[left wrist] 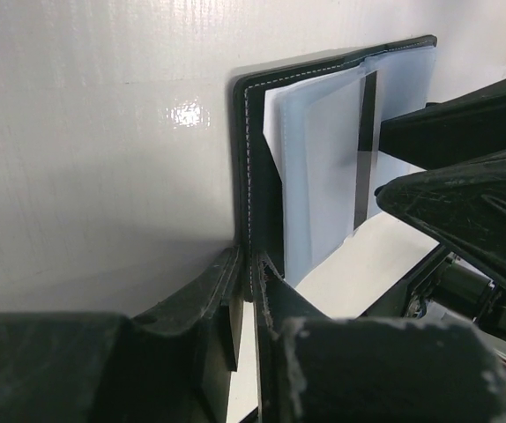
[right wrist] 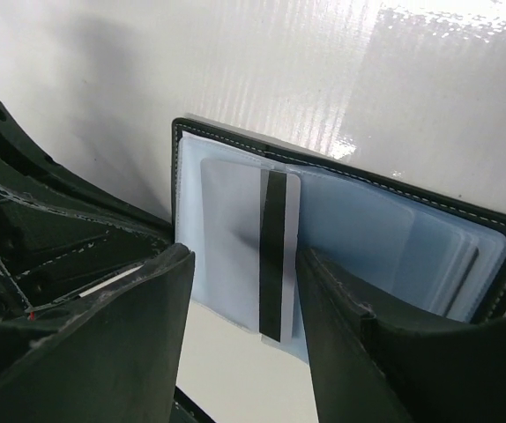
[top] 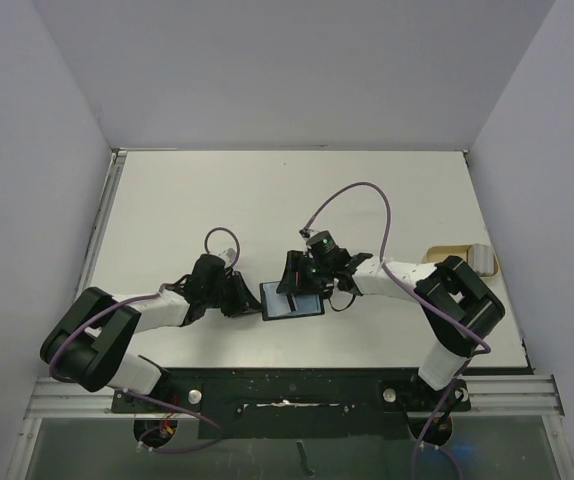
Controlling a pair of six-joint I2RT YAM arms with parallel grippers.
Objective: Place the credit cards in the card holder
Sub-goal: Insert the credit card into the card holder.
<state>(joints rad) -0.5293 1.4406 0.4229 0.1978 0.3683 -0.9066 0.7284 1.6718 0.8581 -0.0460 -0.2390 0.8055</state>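
The black card holder (top: 302, 306) lies open on the white table, its pale blue sleeves facing up (right wrist: 368, 225). My left gripper (left wrist: 251, 264) is shut on the holder's stitched left edge (left wrist: 257, 176) and pins it down. A pale credit card (right wrist: 235, 229) with a black stripe sits partly inside a sleeve, its lower end sticking out past the holder's near edge. My right gripper (right wrist: 242, 256) hovers over it, open, one finger on each side of the card and a small gap on the left. The same card (left wrist: 332, 167) shows in the left wrist view.
A tan tray (top: 452, 255) sits at the right edge of the table behind the right arm, with a grey object (top: 482, 258) at its right end. Pale walls close off the left, the back and the right.
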